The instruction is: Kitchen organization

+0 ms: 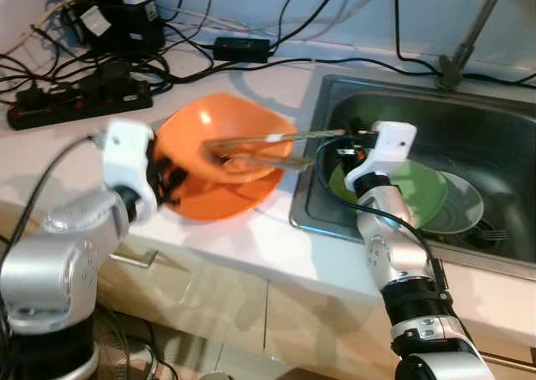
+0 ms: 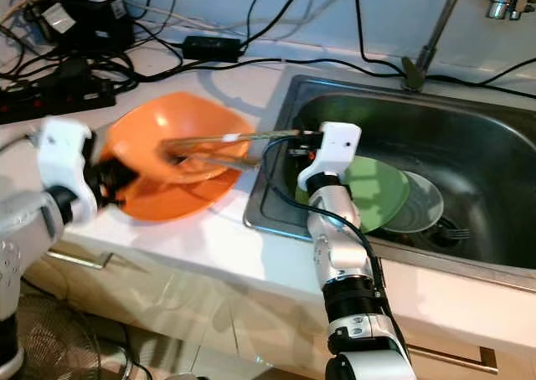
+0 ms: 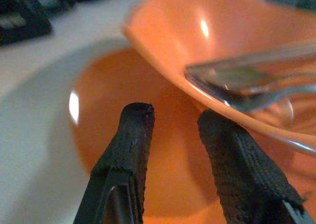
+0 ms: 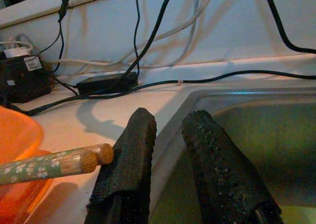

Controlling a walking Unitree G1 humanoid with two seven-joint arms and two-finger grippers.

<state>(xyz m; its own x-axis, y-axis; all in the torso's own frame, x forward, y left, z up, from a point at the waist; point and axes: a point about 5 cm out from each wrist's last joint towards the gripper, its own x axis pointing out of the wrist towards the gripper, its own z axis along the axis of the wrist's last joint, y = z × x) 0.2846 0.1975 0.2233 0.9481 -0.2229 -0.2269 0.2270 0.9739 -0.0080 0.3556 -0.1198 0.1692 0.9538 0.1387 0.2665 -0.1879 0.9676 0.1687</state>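
From the head cameras I have the round orange plastic bowl on an orange plate on the white counter, tilted, its rim near the counter's front edge at 6 o'clock and the steel sink just off at 3 o'clock. My left pincer is at the bowl's 9 o'clock side; the wrist camera shows its two black fingers parted against the orange wall, nothing gripped between them. A pair of green flower-patterned wooden chopsticks lies with a metal spoon across the bowl, their handle ends reaching past the sink's left rim. My right pincer hangs over that rim, fingers apart and released, the chopstick ends just beside one finger. In the basin sit a round green plate and a grey plate. At 11 o'clock, a black power strip and tangled cables crowd the counter's back.
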